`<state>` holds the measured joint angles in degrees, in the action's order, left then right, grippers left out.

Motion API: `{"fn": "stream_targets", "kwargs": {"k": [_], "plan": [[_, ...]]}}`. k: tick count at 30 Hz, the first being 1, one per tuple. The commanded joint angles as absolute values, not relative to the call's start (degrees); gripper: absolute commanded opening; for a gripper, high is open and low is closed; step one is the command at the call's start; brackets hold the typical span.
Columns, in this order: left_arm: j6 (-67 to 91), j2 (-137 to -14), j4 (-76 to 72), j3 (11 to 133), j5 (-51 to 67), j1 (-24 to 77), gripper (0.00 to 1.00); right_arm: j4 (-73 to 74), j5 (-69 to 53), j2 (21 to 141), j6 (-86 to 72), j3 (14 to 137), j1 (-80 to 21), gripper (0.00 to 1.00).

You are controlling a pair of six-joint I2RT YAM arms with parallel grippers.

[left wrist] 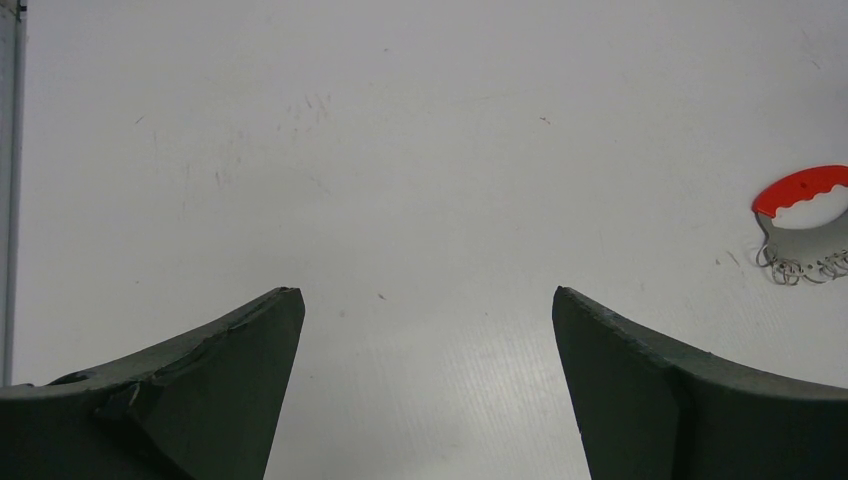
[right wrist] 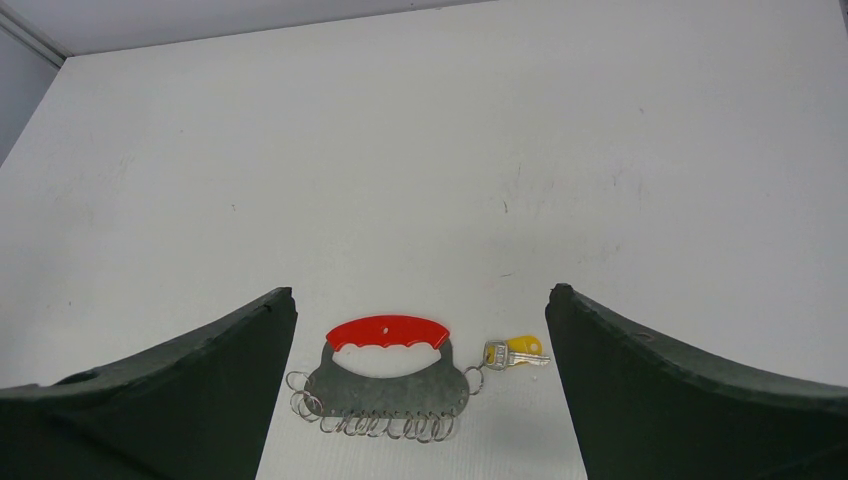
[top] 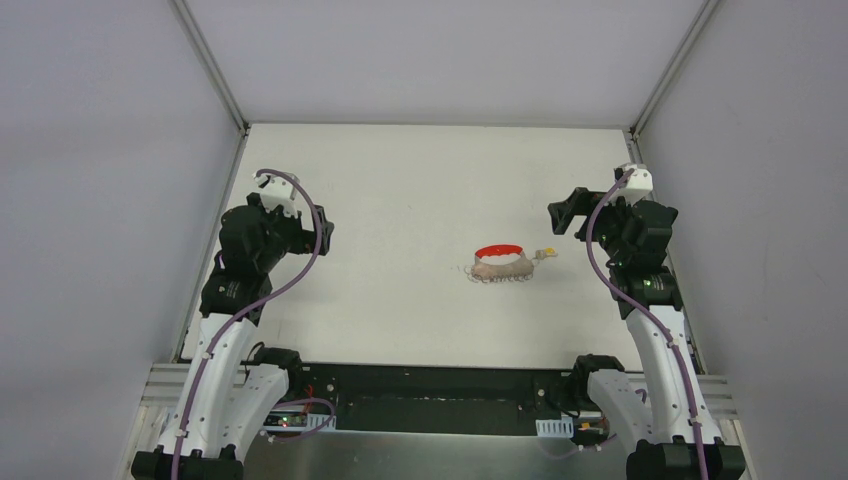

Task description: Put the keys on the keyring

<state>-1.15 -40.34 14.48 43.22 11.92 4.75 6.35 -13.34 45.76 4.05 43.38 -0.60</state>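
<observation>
Red-handled keyring plate (right wrist: 388,385), with wire rings (right wrist: 390,425) and a yellow-headed key (right wrist: 515,352) at one end, lies on the counter (right wrist: 600,150) ahead of the wide-open, empty right gripper (right wrist: 422,290), well right of the likewise spread, empty left gripper (left wrist: 428,290).

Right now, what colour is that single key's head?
The key head is yellow, clearest in the right wrist view.

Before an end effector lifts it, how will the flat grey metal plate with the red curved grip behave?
The flat grey metal plate looks rigid and should probably stay stiff. The loose wire rings along its lower edge and the small yellow-headed key at its side would likely dangle and swing. Lying flat, it may slide, not roll, if pushed.
</observation>
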Motion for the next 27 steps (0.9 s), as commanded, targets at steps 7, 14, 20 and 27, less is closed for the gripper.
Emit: {"fn": "stream_targets", "kwargs": {"k": [7,14,20,27], "plan": [[-1.63,-40.42,13.65,43.07,12.62,4.05,0.99,5.32,-14.08,45.53,3.51,43.51,-0.22,1.0],[-1.63,-40.41,13.63,43.06,12.64,4.0,0.99,5.36,-14.08,45.53,3.51,43.51,-0.18,1.0],[-1.63,-40.47,13.55,42.98,12.6,3.96,0.99,5.36,-14.08,45.62,3.51,43.52,-0.17,1.0],[-1.76,-41.11,13.49,42.98,11.94,3.89,0.99,5.72,-14.08,46.02,3.51,43.24,-0.18,1.0]]}}
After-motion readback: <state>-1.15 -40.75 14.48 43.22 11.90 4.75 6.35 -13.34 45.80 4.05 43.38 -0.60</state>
